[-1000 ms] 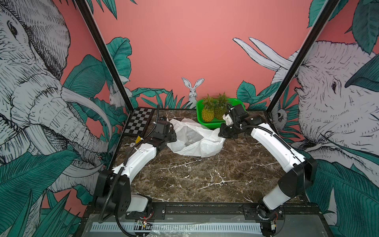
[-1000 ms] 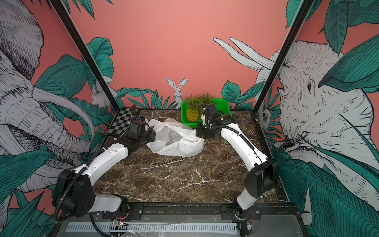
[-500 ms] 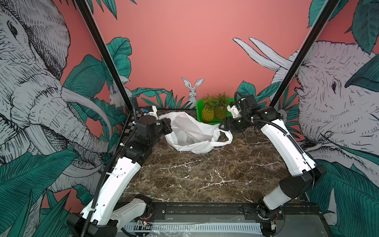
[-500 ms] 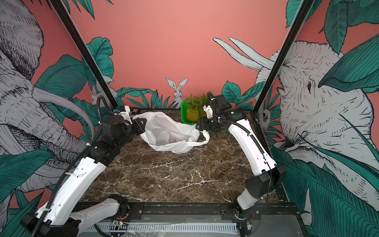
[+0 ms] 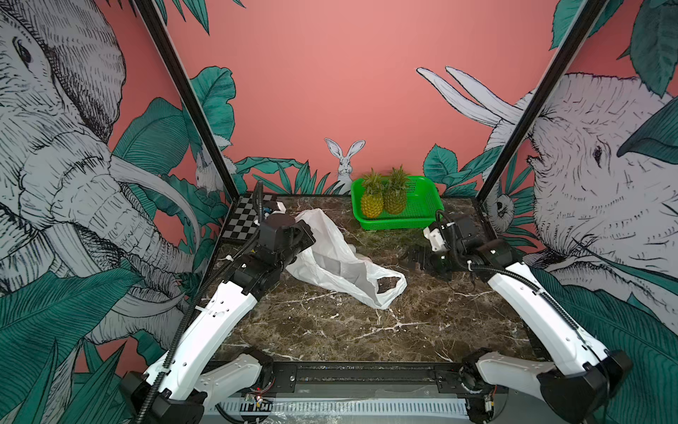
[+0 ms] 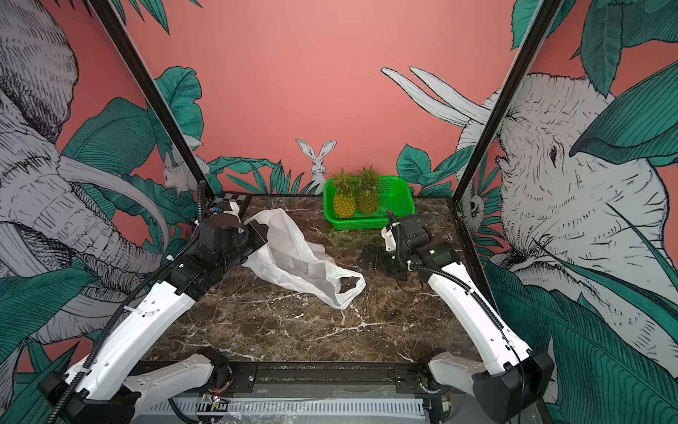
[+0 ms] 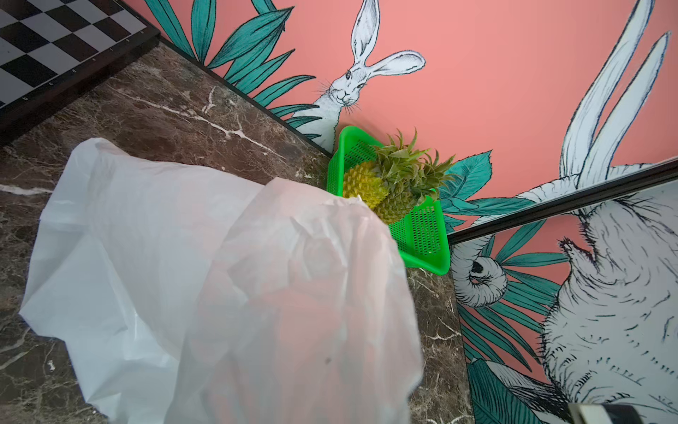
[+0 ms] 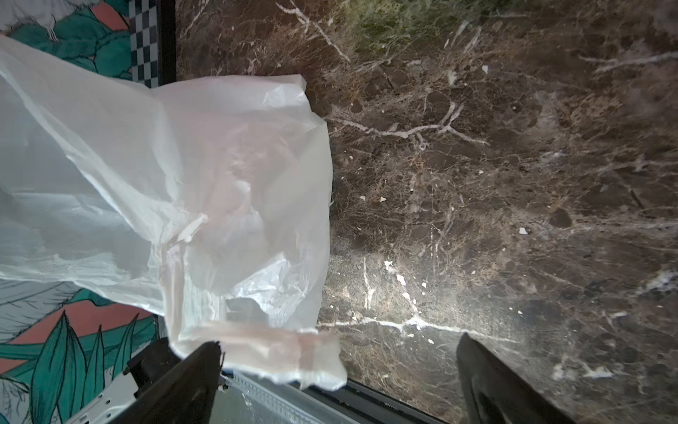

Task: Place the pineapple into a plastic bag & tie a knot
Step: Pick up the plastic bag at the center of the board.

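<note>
Over the left rear of the marble surface, the left tool is clamped shut on the upper edge of the plastic bag. It holds that end raised while the thin white film slopes down toward the middle and lies crumpled on the stone. In the left wrist view the film drapes across the lower frame and hides the tool's tips.

One handle loop lies open and flat at the bag's low end, nearest the right arm. The right tool hangs well above the right side of the surface, near that loop, its jaws spread wide and gripping nothing. In the right wrist view its dark fingers stand far apart with bare stone between them. A strip of the bag's handle runs just beside one of them; whether they touch cannot be told.

Two pineapples stand upright side by side in the green basket at the back edge, apart from the bag. A chessboard sits in the back left corner.
</note>
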Robot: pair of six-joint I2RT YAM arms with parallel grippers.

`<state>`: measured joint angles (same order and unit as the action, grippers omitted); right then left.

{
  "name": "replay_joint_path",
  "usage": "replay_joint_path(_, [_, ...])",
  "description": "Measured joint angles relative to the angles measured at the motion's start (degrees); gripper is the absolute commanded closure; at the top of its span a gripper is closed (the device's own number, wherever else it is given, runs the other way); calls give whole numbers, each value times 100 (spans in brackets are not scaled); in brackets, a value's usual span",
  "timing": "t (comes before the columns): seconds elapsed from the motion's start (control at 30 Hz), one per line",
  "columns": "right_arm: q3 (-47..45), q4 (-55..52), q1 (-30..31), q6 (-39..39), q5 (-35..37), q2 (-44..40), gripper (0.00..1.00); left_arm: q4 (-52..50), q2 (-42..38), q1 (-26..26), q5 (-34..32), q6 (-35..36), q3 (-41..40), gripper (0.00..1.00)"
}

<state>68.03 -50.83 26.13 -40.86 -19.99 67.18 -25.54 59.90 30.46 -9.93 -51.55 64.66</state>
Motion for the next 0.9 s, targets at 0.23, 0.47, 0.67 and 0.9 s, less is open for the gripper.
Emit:
replay_joint_path(0.23, [-881, 992, 564, -479, -68, -212, 1, -96, 2, 0, -11, -11, 0, 100])
replay_joint_path(0.47, [-1220, 1665, 918, -546, -282, -804, 1, -120, 26, 0, -20, -9, 0, 100])
replay_joint_path(0.67, [-1368, 1853, 1034, -492, -431, -1062, 1, -120, 52, 0, -22, -9, 2, 100])
replay_joint_path(0.9, [-1419, 1891, 1163, -173, -361, -713, 6, -120, 83, 0, -24, -7, 13, 100])
